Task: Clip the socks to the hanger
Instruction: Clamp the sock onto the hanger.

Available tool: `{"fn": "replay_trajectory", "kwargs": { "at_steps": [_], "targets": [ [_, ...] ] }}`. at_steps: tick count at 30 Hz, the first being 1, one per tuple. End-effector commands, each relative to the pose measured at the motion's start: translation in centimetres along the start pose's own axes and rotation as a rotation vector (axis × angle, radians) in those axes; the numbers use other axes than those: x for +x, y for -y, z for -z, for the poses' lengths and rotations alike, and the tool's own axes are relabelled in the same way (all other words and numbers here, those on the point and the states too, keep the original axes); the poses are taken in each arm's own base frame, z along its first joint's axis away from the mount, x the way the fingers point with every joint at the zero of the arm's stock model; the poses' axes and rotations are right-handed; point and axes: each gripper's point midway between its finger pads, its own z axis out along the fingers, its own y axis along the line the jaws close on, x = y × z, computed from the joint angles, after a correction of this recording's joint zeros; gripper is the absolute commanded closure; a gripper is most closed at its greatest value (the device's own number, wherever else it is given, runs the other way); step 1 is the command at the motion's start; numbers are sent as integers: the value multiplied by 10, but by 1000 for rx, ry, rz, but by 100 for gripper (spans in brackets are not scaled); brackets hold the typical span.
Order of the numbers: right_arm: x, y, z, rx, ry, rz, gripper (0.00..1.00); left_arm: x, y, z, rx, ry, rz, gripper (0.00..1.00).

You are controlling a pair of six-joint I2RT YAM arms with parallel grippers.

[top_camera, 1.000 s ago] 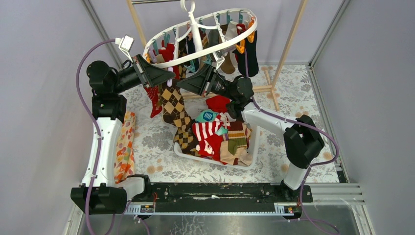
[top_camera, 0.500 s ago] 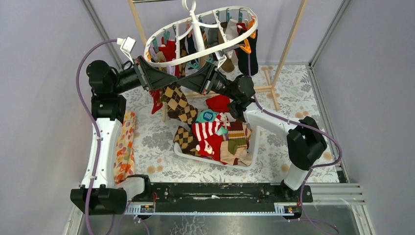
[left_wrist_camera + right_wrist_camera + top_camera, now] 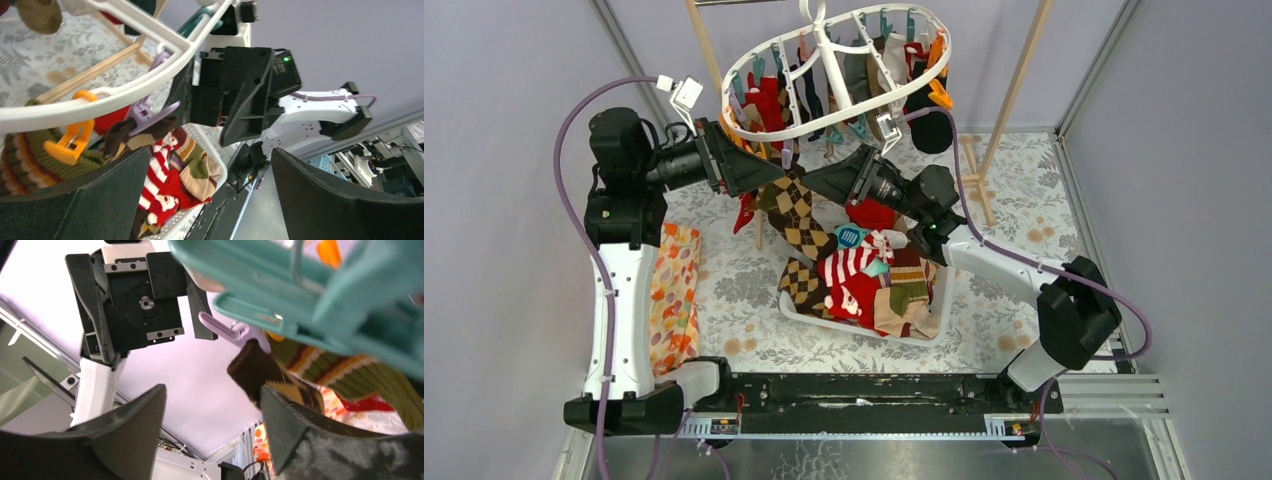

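**Item: brown argyle sock, on lavender clip, near rim of hanger**

The brown argyle sock [image 3: 796, 210] hangs by its dark cuff from a lavender clip [image 3: 150, 112] on the near rim of the hanger [image 3: 822, 55]. Its foot reaches down near the basket [image 3: 945, 292] on the counter [image 3: 724, 290].

- **Hung socks** [image 3: 769, 100]: these occupy other clips round the ring.
- **Heaped socks** [image 3: 864, 285]: these lie in the basket.
- **Left hand** [image 3: 210, 150]: fingers spread wide, nothing between them, just beside the clip.
- **Right hand** [image 3: 212, 387]: fingers apart, empty, facing the left hand across the cuff.

**Step, as judged:** the sock looks clipped, and a clean retreat is what remains.

**Handling note:** the hanger hangs from its hook and would likely swing if nudged, so each hand should back straight away, clear of rim and sock. The clip's bite on the cuff looks shallow and merits a check before the next sock is fetched.
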Motion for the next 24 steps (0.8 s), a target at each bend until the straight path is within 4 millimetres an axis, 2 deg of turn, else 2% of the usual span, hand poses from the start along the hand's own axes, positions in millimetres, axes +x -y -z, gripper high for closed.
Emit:
{"fn": "replay_trajectory", "kwargs": {
  "at_steps": [1,2,3,8,11,14,15,18,21,24],
  "targets": [
    [-7,-5,15,70,17,105,11,37,-29,14,-131,-143,26,1],
    [-4,-2,21,98,9,108,2,43,-34,17,-159,-170,20,1],
    [0,4,27,136,1,103,0,48,-40,20,-191,-193,5,1],
    [32,46,72,357,-51,67,0,74,-88,43,-423,-300,-72,1],
    [57,74,109,503,-90,44,0,83,-117,61,-553,-330,-130,1],
    [68,94,153,666,-79,77,0,89,-142,80,-667,-340,-202,2],
    [65,96,165,711,-61,107,0,90,-149,86,-701,-339,-224,1],
    [37,102,200,893,35,233,0,91,-173,103,-788,-316,-277,2],
    [2,102,232,1071,125,365,0,83,-202,123,-887,-253,-321,2],
    [-38,95,265,1244,225,510,0,76,-237,147,-970,-163,-267,1]
  ]
}}
